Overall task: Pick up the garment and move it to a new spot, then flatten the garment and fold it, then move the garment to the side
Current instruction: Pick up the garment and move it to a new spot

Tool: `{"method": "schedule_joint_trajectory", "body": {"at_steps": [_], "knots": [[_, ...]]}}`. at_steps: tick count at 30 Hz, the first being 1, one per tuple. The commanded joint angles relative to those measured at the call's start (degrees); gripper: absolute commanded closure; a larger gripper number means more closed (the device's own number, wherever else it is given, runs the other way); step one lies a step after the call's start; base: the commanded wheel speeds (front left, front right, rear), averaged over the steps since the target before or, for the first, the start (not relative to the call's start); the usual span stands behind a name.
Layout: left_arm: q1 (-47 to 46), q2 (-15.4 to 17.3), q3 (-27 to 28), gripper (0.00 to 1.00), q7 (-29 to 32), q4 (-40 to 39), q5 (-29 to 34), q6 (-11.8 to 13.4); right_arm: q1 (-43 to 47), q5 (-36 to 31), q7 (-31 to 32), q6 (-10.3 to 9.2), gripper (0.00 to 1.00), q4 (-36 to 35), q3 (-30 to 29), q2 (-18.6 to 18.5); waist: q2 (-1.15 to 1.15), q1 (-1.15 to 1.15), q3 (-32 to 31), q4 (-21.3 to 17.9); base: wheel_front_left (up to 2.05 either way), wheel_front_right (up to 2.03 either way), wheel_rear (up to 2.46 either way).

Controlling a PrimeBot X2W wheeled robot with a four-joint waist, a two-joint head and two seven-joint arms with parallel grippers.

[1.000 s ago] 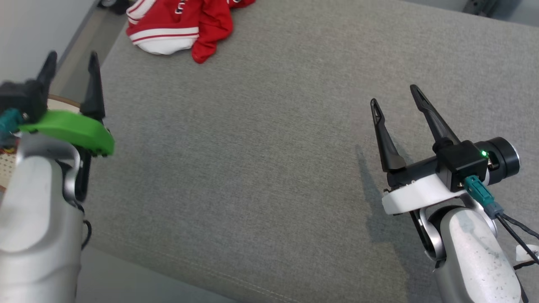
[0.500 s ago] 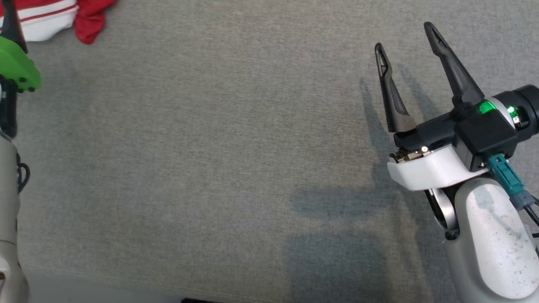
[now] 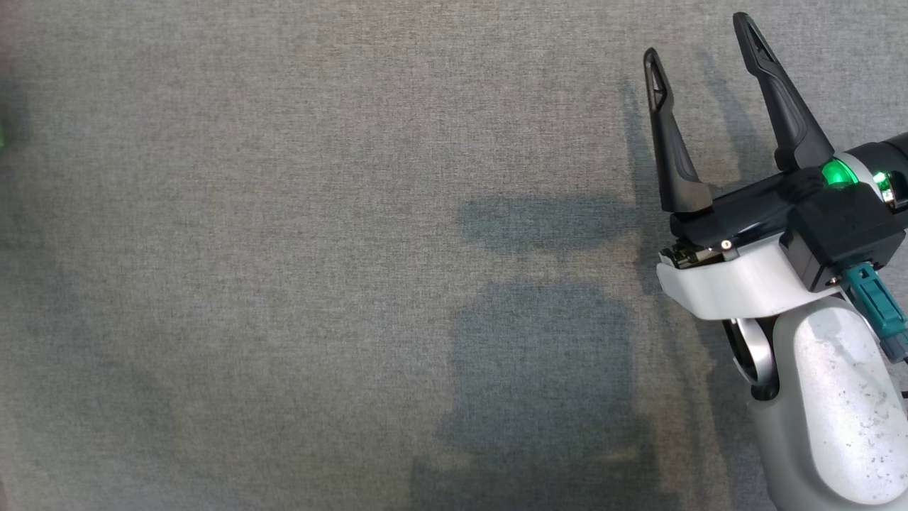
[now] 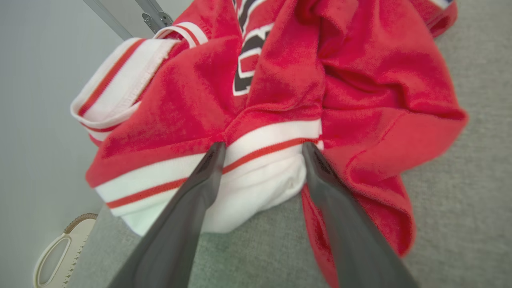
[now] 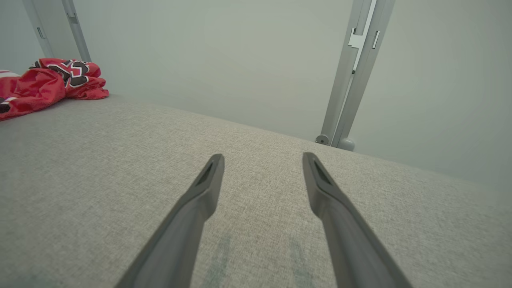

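Observation:
The garment is a red top with white striped bands and dark lettering, crumpled in a heap on the grey fabric surface. My left gripper is open, its two fingertips spread just over the white striped hem, nothing clamped between them. In the right wrist view the garment lies far off at the upper left. My right gripper is open and empty above the bare grey surface at the right of the head view; it is also seen as the right gripper.
A pale wall and grey metal posts stand behind the surface's far edge. A cream perforated object sits on the floor below the surface's edge beside the garment. Arm shadows fall on the surface mid-right in the head view.
The head camera has swung right and down, so the garment and left arm have left its picture. The right gripper stays open.

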Motion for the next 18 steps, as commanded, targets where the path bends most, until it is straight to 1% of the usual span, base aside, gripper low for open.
{"method": "schedule_joint_trajectory", "body": {"at_steps": [1, 2, 9, 18], "knots": [[0.15, -0.03, -0.58, 0.85, 0.08, 1.27, 0.64, 0.6, -0.5, -0.16, -0.4, -0.09, 0.0, 0.31, 0.01, 0.13, 0.0, -0.01, 0.18, -0.59, 0.0, 0.0, 0.0], [-0.08, 0.22, -0.85, 1.0, -0.44, 1.45, 0.84, 0.67, -0.5, -0.12, -0.67, -0.09, 0.0, 0.49, -0.05, 0.23, 0.0, -0.01, -0.12, -0.55, 0.0, 0.0, 0.0], [-1.56, 2.31, -2.8, 1.0, -3.4, 1.76, 2.49, 0.0, 0.54, 1.12, -2.69, -0.09, 0.0, 3.26, -0.3, 0.77, 0.0, -0.01, -4.77, -0.5, 0.0, 0.0, 0.0], [-3.64, 3.98, -7.12, 1.0, -4.15, 0.22, 4.95, -2.29, 3.59, 3.33, -5.84, -0.09, 0.0, 8.49, -1.88, 1.24, 0.0, -0.01, -15.3, -1.12, 0.0, 0.0, 0.0]]}}
